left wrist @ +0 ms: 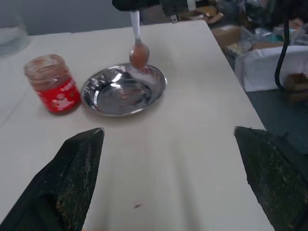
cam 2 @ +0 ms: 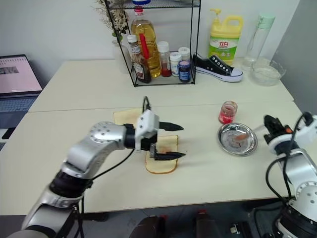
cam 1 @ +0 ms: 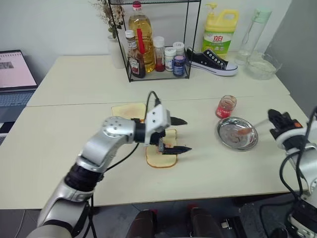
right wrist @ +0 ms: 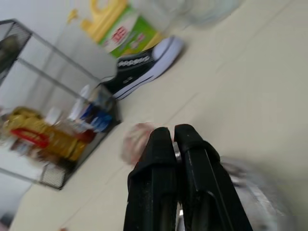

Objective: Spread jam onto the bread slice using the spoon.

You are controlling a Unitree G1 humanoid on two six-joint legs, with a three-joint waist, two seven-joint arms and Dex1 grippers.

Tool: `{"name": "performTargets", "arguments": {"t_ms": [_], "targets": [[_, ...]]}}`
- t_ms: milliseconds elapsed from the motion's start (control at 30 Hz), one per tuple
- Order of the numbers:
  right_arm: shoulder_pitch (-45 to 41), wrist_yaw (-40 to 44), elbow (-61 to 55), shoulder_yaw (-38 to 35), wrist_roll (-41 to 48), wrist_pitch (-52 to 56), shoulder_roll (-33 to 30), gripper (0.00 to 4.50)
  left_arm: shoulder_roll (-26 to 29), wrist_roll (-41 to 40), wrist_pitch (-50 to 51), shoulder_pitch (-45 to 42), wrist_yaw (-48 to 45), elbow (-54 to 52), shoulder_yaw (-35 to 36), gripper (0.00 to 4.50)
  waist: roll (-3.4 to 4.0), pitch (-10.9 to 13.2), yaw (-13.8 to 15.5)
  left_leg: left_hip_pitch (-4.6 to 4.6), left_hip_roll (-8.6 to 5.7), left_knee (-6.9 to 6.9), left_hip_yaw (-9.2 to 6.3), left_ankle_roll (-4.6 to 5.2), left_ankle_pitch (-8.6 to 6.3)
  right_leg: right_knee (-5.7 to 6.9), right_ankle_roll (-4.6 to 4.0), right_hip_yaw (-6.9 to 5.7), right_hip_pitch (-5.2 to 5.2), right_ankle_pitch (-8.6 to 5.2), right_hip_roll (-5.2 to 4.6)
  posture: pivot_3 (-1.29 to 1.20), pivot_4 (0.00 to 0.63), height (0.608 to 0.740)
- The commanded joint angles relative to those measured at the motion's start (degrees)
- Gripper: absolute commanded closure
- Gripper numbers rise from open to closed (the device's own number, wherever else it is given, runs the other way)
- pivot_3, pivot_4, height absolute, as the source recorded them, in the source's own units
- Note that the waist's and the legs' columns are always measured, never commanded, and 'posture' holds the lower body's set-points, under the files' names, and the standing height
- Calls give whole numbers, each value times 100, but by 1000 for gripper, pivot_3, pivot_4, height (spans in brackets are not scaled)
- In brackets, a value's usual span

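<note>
The left gripper (cam 1: 179,135) hangs right over the bread slice (cam 1: 161,157) with its 2 fingers spread wide, probably ready to steady it for spreading. Over to the right, the metal dish (cam 1: 237,133) sits beside the jam jar (cam 1: 226,106). The right gripper (cam 1: 275,118) is pinched tight on the spoon (left wrist: 138,44), holding its jam (left wrist: 139,57) over that dish, likely about to lay the spoon down there.

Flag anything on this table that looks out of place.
A black sneaker lies on the table beside the wire rack of condiments, an odd thing among food. A detergent jug stands behind it. Nothing looks spilled.
</note>
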Motion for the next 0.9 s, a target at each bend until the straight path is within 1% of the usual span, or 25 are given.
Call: {"name": "performTargets", "arguments": {"t_ms": [33, 100, 200, 467, 533, 633, 667, 700, 733, 800, 833, 867, 900], "targets": [[-145, 489, 430, 64, -271, -563, -10, 4470, -364, 337, -540, -236, -177, 381, -271, 0, 1, 1, -2, 3, 3, 1, 3, 0, 0, 4, 0, 2, 0, 0, 3, 0, 150, 740], [-228, 767, 850, 131, -450, -781, -18, 4470, -548, 399, -651, -300, -218, 553, -286, 0, 1, 1, 7, 4, 12, 4, 0, 0, 0, 4, -1, 1, 2, 1, 15, 0, 150, 740], [-410, 1223, 1596, 171, -683, -1049, -111, 4470, -683, 477, -723, -323, -281, 679, -276, 0, 1, 1, 9, 3, 13, 5, 0, 0, 0, 3, -1, 1, 3, 1, 18, 0, 150, 740], [-864, 2197, 3208, 275, -1360, -1614, -302, 4470, -705, 577, -723, -272, -373, 683, -208, 0, 6, 4, 23, 2, 13, 6, -1, 1, 0, 3, -2, 0, 4, 1, 16, 0, 150, 740], [-890, 2289, 3372, 278, -1463, -1691, -272, 4470, -672, 577, -700, -264, -378, 650, -182, 0, 6, 4, 27, 2, 13, 6, -1, 1, 0, 3, -2, 0, 4, 1, 17, 0, 150, 740], [-904, 2279, 3418, 225, -1479, -1706, -250, 3716, -654, 572, -647, -255, -357, 591, -157, 0, 6, 4, 30, 2, 14, 7, -2, 1, 0, 3, -2, 0, 4, 1, 16, 0, 150, 740], [-905, 2267, 3410, 199, -1468, -1710, -225, 3345, -640, 566, -645, -240, -361, 572, -148, 0, 6, 4, 31, 2, 14, 8, -3, 1, 0, 3, -2, 0, 5, 1, 16, 0, 150, 740], [-896, 2244, 3389, 153, -1433, -1691, -206, 3072, -631, 568, -636, -215, -355, 536, -157, 0, 6, 4, 31, 2, 14, 8, -2, 1, 0, 4, -2, 0, 5, 1, 15, 0, 150, 740], [-889, 2224, 3363, 123, -1412, -1677, -183, 2632, -618, 567, -634, -194, -357, 512, -158, 0, 6, 4, 31, 2, 14, 8, -2, 1, 0, 4, -2, 1, 4, 1, 15, 0, 150, 740], [-870, 2083, 3217, -67, -1244, -1638, -177, 1902, -587, 556, -583, -155, -341, 431, -145, 0, 6, 4, 31, 2, 14, 8, -3, 1, 0, 4, -2, 0, 4, 1, 15, 0, 150, 740], [-868, 2014, 3161, -154, -1172, -1623, -190, 1628, -571, 550, -562, -144, -329, 406, -126, 0, 6, 4, 31, 2, 14, 8, -3, 1, 0, 4, -2, 0, 4, 1, 15, 0, 150, 740], [-867, 1966, 3125, -207, -1123, -1613, -200, 1160, -560, 546, -549, -138, -320, 391, -114, 0, 6, 4, 32, 2, 14, 8, -3, 1, 0, 4, -2, 1, 4, 1, 15, 0, 150, 740], [-867, 1852, 3070, -286, -1071, -1602, -232, 873, -534, 537, -538, -119, -318, 366, -97, 0, 6, 4, 32, 2, 14, 8, -3, 1, 0, 4, -2, 1, 4, 1, 14, 0, 150, 740]]}}
